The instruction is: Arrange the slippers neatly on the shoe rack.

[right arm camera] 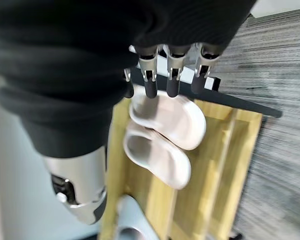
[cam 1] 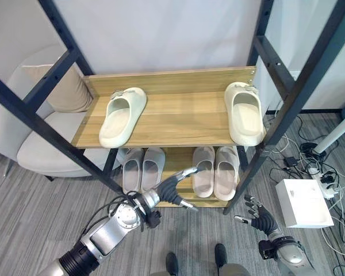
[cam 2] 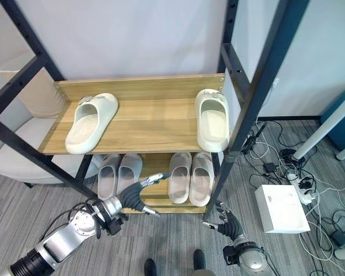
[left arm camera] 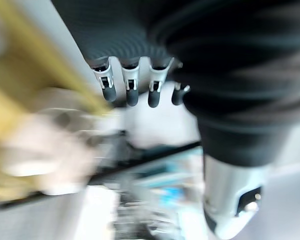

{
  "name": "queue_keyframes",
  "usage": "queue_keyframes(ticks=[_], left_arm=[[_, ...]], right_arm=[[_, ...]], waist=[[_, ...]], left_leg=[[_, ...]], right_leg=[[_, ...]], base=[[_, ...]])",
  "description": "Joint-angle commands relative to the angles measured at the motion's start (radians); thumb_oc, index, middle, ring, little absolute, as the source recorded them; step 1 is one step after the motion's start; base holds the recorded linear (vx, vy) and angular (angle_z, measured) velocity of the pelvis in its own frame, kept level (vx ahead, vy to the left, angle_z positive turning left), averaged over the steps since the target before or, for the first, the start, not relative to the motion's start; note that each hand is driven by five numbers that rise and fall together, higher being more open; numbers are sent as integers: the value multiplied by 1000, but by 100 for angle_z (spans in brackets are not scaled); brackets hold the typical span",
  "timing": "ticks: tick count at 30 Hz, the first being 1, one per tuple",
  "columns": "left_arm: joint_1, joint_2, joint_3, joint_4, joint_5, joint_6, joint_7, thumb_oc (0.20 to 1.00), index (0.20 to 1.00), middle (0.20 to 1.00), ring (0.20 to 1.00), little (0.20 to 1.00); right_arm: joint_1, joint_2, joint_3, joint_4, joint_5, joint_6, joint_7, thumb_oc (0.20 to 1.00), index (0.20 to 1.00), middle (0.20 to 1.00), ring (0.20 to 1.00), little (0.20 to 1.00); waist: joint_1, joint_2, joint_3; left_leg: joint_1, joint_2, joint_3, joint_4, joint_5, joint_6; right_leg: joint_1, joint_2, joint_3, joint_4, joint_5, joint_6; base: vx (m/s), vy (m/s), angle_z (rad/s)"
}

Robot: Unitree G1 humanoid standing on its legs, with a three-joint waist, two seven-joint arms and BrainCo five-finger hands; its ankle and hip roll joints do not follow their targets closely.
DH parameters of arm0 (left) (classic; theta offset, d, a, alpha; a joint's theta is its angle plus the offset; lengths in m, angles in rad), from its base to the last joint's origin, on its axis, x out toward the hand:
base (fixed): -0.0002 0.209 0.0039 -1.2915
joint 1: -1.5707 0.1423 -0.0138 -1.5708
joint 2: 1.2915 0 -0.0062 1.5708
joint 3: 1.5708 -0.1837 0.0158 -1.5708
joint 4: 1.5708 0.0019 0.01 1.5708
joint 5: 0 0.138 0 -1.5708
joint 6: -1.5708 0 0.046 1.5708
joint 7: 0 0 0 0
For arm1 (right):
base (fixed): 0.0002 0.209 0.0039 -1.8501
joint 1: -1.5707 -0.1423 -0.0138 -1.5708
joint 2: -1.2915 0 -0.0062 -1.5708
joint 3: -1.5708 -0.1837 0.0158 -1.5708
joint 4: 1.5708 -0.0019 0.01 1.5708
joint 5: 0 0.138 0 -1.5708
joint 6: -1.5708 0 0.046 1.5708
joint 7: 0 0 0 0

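Cream slippers (cam 1: 122, 117) on rack (cam 1: 178, 115), left hand (cam 1: 171, 192) below

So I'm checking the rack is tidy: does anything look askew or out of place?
Yes. On the top shelf the two cream slippers sit far apart: the left slipper lies angled, the right slipper sits at the shelf's right edge. The two pairs below sit neatly side by side.

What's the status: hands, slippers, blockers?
Left robot hand open, empty, low before rack. Right robot hand open, empty, by rack's right post. Two cream slippers far apart on top shelf; two pairs neat below. Nothing blocking.
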Motion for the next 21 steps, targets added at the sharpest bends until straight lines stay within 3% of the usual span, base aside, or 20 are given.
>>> queue_keyframes(ticks=[1, 4, 6, 12, 14, 15, 18, 19, 20, 21], left_arm=[[-67, -42, 40, 42, -167, -50, -9, 1000, 1000, 1000, 1000, 1000], [-89, -86, 58, 10, -255, -49, -1, 1000, 1000, 1000, 1000, 1000], [-119, -158, 97, -21, -343, -61, 26, 1000, 1000, 1000, 1000, 1000], [-169, -203, 210, -37, -285, -120, 156, 1000, 1000, 1000, 1000, 1000], [-194, -210, 301, -7, -179, -153, 285, 1000, 1000, 1000, 1000, 1000], [-194, -210, 301, -7, -177, -153, 287, 1000, 1000, 1000, 1000, 1000], [-255, -145, 370, 52, 91, -152, 453, 1000, 1000, 1000, 1000, 1000], [-256, -145, 370, 53, 92, -152, 454, 1000, 1000, 1000, 1000, 1000], [-320, -70, 394, 112, 285, -122, 572, 1000, 1000, 1000, 1000, 1000], [-332, -43, 394, 136, 328, -114, 591, 1000, 1000, 1000, 1000, 1000]], right_arm=[[-41, 12, -35, -31, 47, -39, 5, 1000, 1000, 1000, 1000, 1000], [-39, 24, -40, -31, 37, -41, -3, 1000, 1000, 1000, 1000, 1000], [-31, 43, -41, -43, 28, -45, -10, 1000, 1000, 1000, 1000, 1000], [-12, 73, -29, -59, 11, -56, -19, 1000, 1000, 1000, 1000, 1000], [-10, 83, -16, -35, 7, -66, -27, 1000, 1000, 1000, 1000, 1000], [-11, 83, -16, -34, 7, -66, -28, 1000, 1000, 1000, 1000, 1000], [-12, 82, -5, -7, 1, -86, -40, 1000, 1000, 1000, 1000, 1000], [-13, 82, -5, -7, 1, -86, -40, 1000, 1000, 1000, 1000, 1000], [-12, 62, 7, 3, -1, -100, -48, 1000, 1000, 1000, 1000, 1000], [-12, 56, 12, 5, -2, -104, -49, 1000, 1000, 1000, 1000, 1000]], waist=[[-3, -35, 4], [-7, -36, 3], [-13, -40, 6], [-11, -48, 5], [-3, -52, 0], [-4, -52, 1], [0, -51, -2], [0, -51, -2], [-3, -45, -5], [-5, -44, -5]], left_leg=[[26, 23, -31, -7, -94, -30], [29, 22, -29, -7, -96, -29], [32, 19, -28, -7, -98, -27], [40, 20, -27, -7, -103, -27], [41, 19, -29, -7, -102, -28], [41, 19, -29, -7, -102, -28], [42, 20, -33, -7, -101, -30], [43, 20, -33, -7, -101, -30], [45, 21, -32, -7, -102, -32], [46, 21, -31, -7, -102, -33]], right_leg=[[58, -41, -48, 1, -103, 67], [59, -42, -46, 1, -103, 66], [63, -42, -42, 1, -103, 64], [70, -42, -39, 1, -105, 62], [75, -43, -43, 1, -107, 61], [76, -43, -43, 1, -108, 61], [81, -44, -48, 1, -110, 61], [81, -44, -48, 1, -110, 61], [81, -44, -49, 1, -108, 64], [80, -44, -49, 1, -107, 66]], base=[[0, 0, 0], [0, 0, 0], [0, 0, 0], [3, -5, 0], [0, 0, 0], [0, 0, 0], [17, -11, 3], [43, -11, 4], [39, -6, 2], [51, -7, 1]])
